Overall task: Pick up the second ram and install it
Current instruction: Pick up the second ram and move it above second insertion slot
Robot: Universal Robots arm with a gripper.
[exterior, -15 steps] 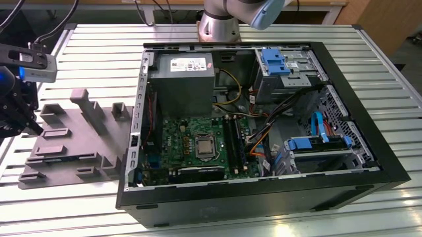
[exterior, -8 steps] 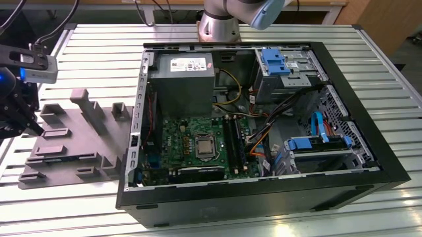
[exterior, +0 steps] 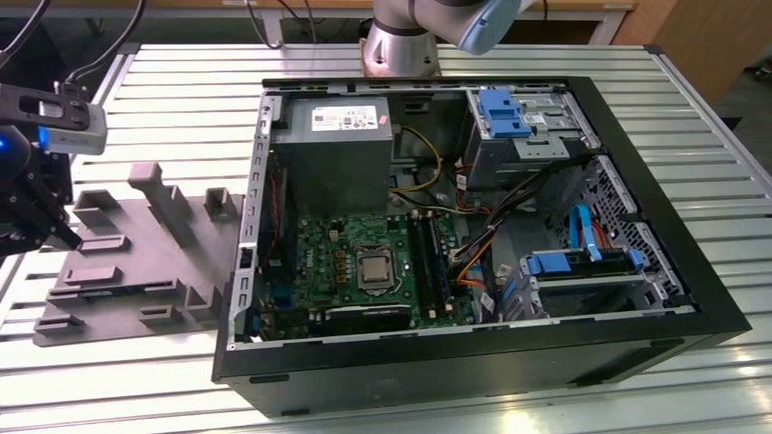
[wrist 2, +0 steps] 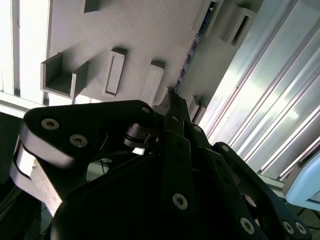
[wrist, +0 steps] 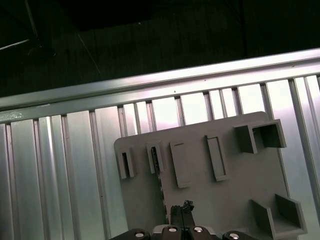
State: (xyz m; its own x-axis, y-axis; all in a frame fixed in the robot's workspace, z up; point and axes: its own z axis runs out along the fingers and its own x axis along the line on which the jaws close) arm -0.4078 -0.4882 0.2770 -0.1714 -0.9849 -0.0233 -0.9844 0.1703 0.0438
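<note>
The second ram (wrist: 161, 187) is a thin dark strip standing on edge in the grey holder tray (wrist: 200, 200). It also shows as a narrow dark edge (wrist 2: 192, 50) in the second wrist view. My gripper (wrist: 182, 212) hovers over the tray with its black fingers (wrist 2: 172, 150) pressed together. Its tips sit still well above the ram, and nothing shows between them. In the exterior view the gripper (exterior: 36, 231) is at the far left, over the left part of the tray (exterior: 133, 262).
An open computer case (exterior: 483, 344) stands to the exterior view's right of the tray, with its motherboard (exterior: 362, 262) and memory slots (exterior: 428, 262) exposed. Upright grey blocks (exterior: 163, 194) rise from the tray. The ribbed metal table (exterior: 181, 99) lies all around.
</note>
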